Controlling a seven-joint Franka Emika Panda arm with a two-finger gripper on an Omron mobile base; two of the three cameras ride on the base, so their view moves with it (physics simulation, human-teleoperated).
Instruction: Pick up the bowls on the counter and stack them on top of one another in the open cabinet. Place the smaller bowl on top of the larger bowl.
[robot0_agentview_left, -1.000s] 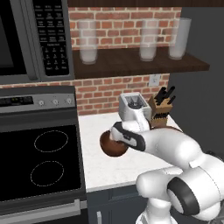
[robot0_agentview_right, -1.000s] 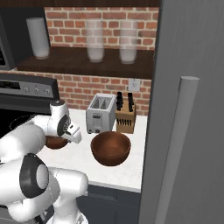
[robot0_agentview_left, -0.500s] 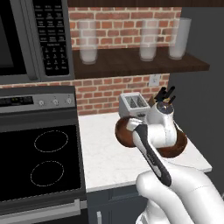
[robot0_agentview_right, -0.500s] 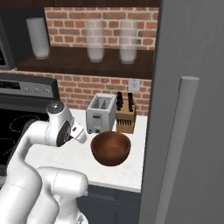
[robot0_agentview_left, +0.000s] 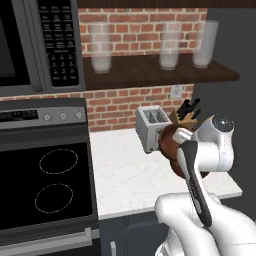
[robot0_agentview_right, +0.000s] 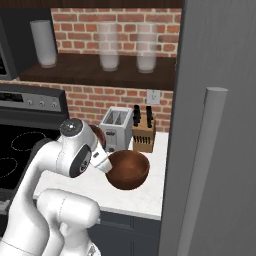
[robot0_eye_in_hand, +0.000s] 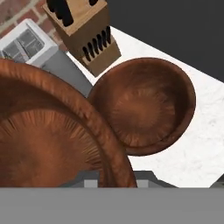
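My gripper is shut on the rim of the smaller bowl, a glossy reddish-brown wooden bowl that looms large and close in the hand view. That bowl hangs above the counter in front of the toaster, partly hidden by my arm. The larger bowl sits upright on the counter, just beyond the held one and below it. The open cabinet is the dark wooden shelf with a brick back wall, up above the counter.
Three tall frosted glasses stand on the shelf. A silver toaster and a wooden knife block stand at the back of the counter. The black stovetop and microwave are to the left, a tall grey door to the right.
The arm has swung right and lifted the smaller bowl from the counter's stove side to in front of the toaster, beside the larger bowl. The larger bowl has stayed put.
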